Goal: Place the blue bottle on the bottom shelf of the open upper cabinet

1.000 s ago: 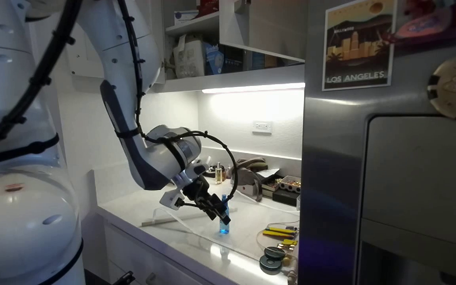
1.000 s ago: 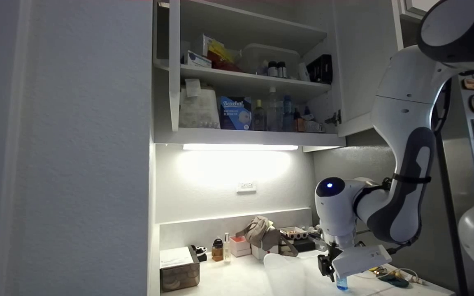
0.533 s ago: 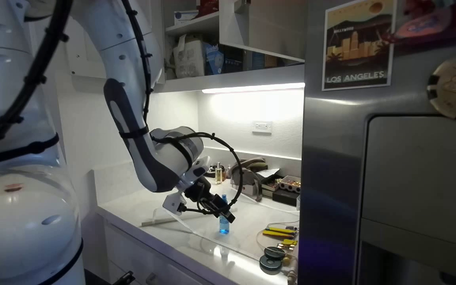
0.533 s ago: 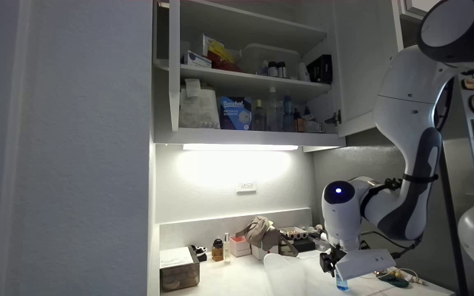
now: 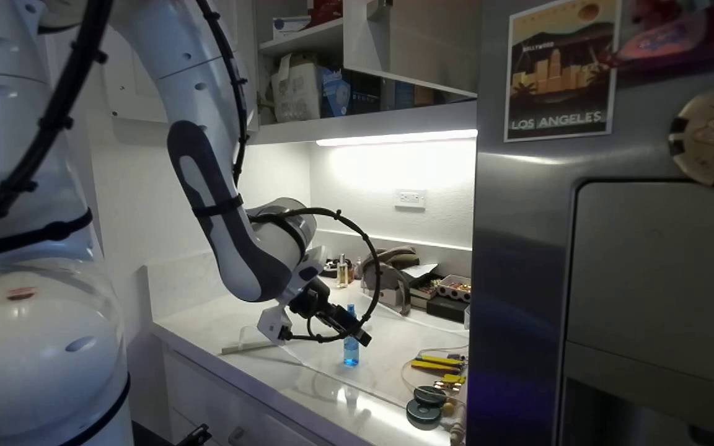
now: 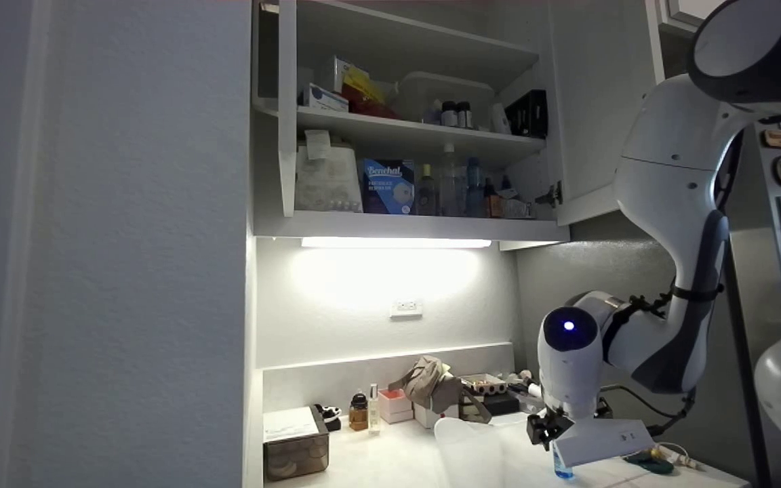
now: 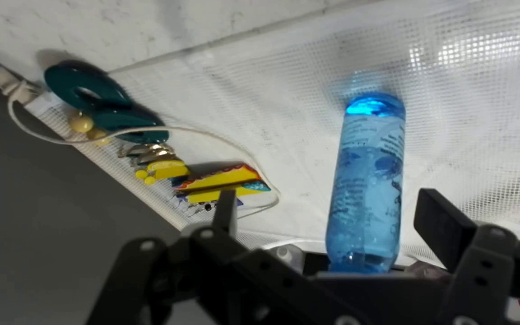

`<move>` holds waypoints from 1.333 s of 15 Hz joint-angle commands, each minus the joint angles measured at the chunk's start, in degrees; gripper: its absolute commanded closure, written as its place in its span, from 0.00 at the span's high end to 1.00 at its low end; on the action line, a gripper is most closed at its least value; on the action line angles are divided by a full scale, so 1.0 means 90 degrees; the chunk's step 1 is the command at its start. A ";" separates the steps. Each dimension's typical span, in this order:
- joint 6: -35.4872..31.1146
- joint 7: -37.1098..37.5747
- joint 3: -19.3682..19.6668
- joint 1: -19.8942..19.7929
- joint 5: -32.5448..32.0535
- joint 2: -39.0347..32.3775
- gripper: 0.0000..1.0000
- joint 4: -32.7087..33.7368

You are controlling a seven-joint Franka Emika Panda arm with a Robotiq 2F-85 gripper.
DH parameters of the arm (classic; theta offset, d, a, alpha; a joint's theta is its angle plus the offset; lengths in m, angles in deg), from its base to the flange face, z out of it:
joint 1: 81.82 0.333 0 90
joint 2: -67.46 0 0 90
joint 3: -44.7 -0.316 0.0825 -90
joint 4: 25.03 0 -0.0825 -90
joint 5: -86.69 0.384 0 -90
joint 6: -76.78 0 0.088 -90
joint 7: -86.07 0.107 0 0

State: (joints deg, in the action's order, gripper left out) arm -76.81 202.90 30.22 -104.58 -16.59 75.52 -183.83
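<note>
The blue bottle (image 7: 368, 180) stands upright on the counter; it also shows in both exterior views (image 5: 351, 355) (image 6: 563, 469). My gripper (image 7: 333, 214) is open, its fingers apart on either side of the bottle in the wrist view. The bottle is closer to the right finger (image 7: 443, 225), with gaps at both sides. Its neck is hidden behind the gripper body there. In an exterior view the gripper (image 5: 362, 336) crosses in front of the bottle's upper half. The open upper cabinet (image 6: 604, 102) is above, with its bottom shelf (image 6: 417, 225) over the light strip.
The bottom shelf holds a Benehal box (image 6: 388, 188), several bottles (image 6: 450, 186) and a white bag (image 6: 328, 177). Yellow tools (image 5: 436, 363) and dark green discs (image 5: 425, 406) lie near the steel fridge (image 5: 518, 260). A grey-brown bag (image 6: 424, 384) and small boxes stand along the back wall.
The gripper has shifted slightly up in both exterior views, and the wrist has turned a little. The bottle has stayed in place.
</note>
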 commanded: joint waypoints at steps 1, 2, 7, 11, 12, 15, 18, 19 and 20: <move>0.0251 0.0482 -0.0129 0.0004 -0.0299 -0.0006 1.00 -0.0013; 0.0256 0.0538 -0.0136 0.0005 -0.0321 -0.0032 1.00 -0.0011; 0.0315 0.0591 -0.0212 0.0019 -0.0290 -0.0119 0.51 -0.0008; 0.0321 0.0587 -0.0275 0.0018 -0.0268 -0.0165 0.20 -0.0012; 0.0319 0.0579 -0.0280 0.0017 -0.0260 -0.0172 0.12 -0.0009; 0.0340 0.0574 -0.0280 0.0015 -0.0247 -0.0129 0.09 -0.0012; 0.0246 0.0086 0.0728 0.0871 0.0115 -0.0020 0.09 -0.0034; 0.0101 -0.0248 0.0912 0.0917 0.0382 0.0108 0.09 -0.0049; -0.0030 -0.0595 0.1200 0.1077 0.0635 0.0207 0.09 -0.0058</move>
State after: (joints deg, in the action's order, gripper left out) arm -75.20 204.23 34.01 -99.91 -15.88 74.25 -183.81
